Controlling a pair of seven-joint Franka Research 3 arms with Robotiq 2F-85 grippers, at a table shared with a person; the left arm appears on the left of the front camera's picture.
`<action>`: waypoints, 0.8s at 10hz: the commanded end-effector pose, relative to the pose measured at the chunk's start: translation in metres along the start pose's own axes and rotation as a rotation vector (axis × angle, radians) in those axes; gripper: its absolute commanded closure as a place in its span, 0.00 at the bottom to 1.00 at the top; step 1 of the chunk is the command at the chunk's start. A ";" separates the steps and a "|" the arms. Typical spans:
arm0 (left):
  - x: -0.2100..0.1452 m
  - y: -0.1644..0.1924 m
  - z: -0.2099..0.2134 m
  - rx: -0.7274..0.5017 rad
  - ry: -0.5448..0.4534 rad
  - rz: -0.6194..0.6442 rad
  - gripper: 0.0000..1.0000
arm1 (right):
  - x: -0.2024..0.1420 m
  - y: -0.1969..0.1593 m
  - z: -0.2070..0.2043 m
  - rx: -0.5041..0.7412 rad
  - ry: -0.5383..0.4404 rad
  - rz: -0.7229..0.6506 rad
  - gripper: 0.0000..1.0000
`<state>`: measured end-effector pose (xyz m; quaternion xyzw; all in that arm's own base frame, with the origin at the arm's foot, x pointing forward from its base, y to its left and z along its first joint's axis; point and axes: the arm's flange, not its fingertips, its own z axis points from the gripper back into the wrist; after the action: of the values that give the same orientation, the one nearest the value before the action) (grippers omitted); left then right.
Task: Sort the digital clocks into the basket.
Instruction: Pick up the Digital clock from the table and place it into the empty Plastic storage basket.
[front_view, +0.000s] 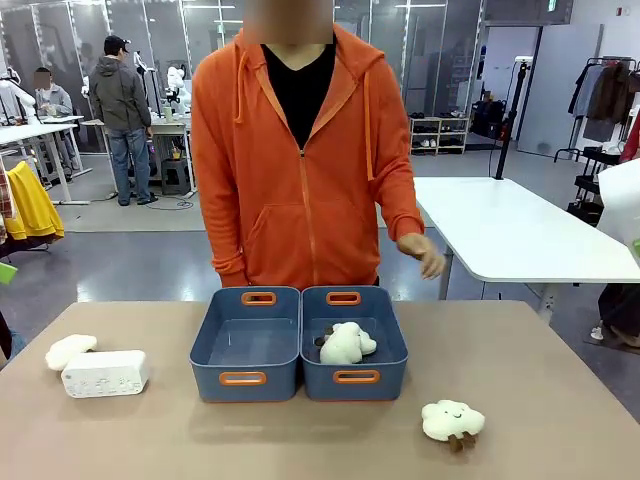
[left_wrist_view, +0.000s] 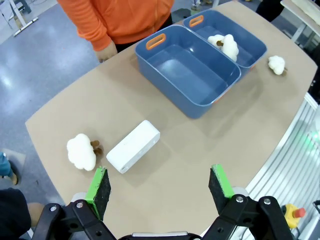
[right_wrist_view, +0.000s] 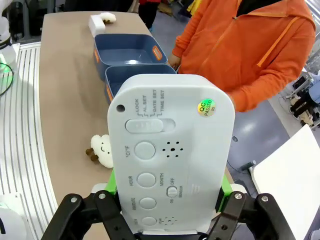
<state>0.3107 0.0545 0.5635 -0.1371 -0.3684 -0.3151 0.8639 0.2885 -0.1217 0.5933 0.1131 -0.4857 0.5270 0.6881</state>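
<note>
While left fingers (left_wrist_view: 100, 186) gape empty, right fingers (right_wrist_view: 226, 186) clamp digital clock (right_wrist_view: 170, 150).

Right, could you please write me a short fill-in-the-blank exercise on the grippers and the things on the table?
1. The right gripper is ____ on one digital clock.
2. The left gripper hangs ____ over the table.
3. In the front view, the second clock lies to the ____ of the empty basket.
4. The other basket holds one cloud-shaped ____.
Missing words: shut; open; left; plush toy.
</note>
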 end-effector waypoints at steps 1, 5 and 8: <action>-0.002 0.001 0.001 -0.007 0.001 -0.017 0.00 | 0.016 -0.004 -0.018 0.046 -0.003 0.032 1.00; -0.002 0.001 0.001 -0.007 0.001 -0.017 0.00 | 0.188 0.044 -0.184 0.243 0.254 0.381 1.00; -0.002 0.001 0.001 -0.007 0.001 -0.017 0.00 | 0.263 0.094 -0.353 0.325 0.350 0.454 1.00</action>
<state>0.3107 0.0540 0.5633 -0.1363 -0.3678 -0.3154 0.8641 0.3484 0.2994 0.5849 0.0480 -0.2991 0.7626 0.5715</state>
